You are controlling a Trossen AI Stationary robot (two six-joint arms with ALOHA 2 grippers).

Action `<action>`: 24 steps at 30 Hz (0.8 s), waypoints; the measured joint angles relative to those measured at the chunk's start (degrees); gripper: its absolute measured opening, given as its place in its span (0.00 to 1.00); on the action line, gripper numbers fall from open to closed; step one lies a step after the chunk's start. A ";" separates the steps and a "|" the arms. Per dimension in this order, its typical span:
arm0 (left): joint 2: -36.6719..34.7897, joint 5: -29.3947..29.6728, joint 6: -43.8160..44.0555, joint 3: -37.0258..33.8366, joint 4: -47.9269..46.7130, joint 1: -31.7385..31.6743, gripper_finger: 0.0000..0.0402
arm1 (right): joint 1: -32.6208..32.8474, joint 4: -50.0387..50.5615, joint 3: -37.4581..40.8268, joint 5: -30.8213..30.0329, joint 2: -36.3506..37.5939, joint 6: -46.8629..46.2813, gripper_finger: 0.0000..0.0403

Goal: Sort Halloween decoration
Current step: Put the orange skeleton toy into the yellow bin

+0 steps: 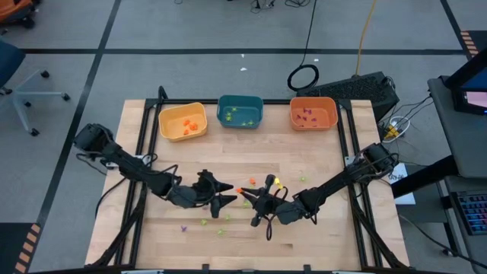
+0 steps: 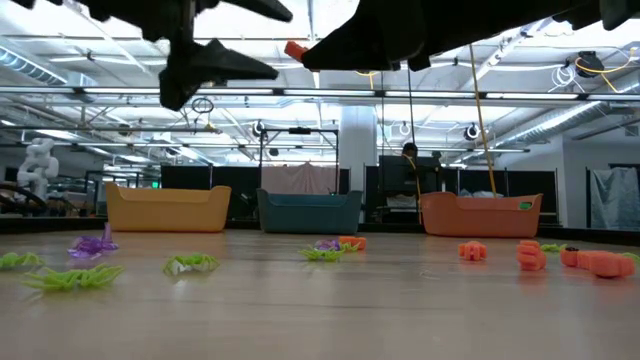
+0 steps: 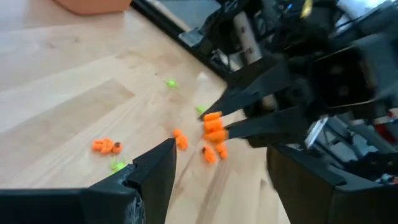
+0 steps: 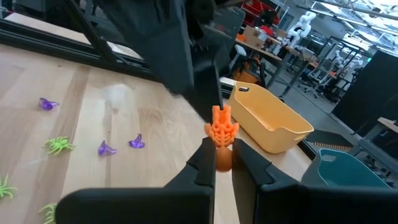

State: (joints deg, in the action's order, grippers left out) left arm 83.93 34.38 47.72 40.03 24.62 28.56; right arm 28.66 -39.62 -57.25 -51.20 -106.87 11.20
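My right gripper (image 4: 222, 149) hovers over the table's middle (image 1: 247, 194), shut on a small orange trinket (image 4: 221, 129). My left gripper (image 1: 230, 193) faces it from the left, open and holding nothing; in its wrist view the fingers (image 3: 155, 168) frame the held trinket (image 3: 213, 127). More Halloween decoration lies loose on the wood: orange pieces (image 3: 104, 146), green ones (image 1: 204, 222) and purple ones (image 4: 106, 148). In the low view both grippers hang high above the table, and the orange trinket (image 2: 295, 48) shows between them. My right gripper pinches one end of the orange trinket (image 4: 222, 144) between its two fingertips. The fingers come nearly level from the table's right side. The rest of the trinket sticks out past the fingertips, lifted clear of the table.
Three bins stand along the far edge: yellow (image 1: 183, 122) with orange pieces, teal (image 1: 240, 111) with green ones, orange (image 1: 313, 114) with purple ones. Black rails (image 1: 351, 152) run along the table's sides. Loose trinkets dot the near half of the table (image 2: 190, 263).
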 joint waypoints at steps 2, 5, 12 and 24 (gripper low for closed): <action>0.95 -1.07 0.10 0.00 0.76 -0.78 0.62 | -0.15 0.00 0.00 0.11 0.00 -0.24 0.02; 2.90 -1.47 0.93 0.02 1.58 -1.92 0.62 | -0.26 0.00 0.00 0.17 0.01 -0.62 0.02; 5.75 -2.76 1.44 0.02 6.12 -3.83 0.62 | -0.26 1.03 0.04 0.19 0.00 -0.65 0.02; 5.89 -2.63 1.11 0.02 8.21 -3.90 0.62 | -0.24 1.75 0.04 0.24 0.00 -1.56 0.02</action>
State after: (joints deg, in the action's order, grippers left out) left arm 89.82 31.75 48.84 40.05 32.83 24.67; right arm 28.42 -37.87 -57.21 -50.96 -106.87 9.64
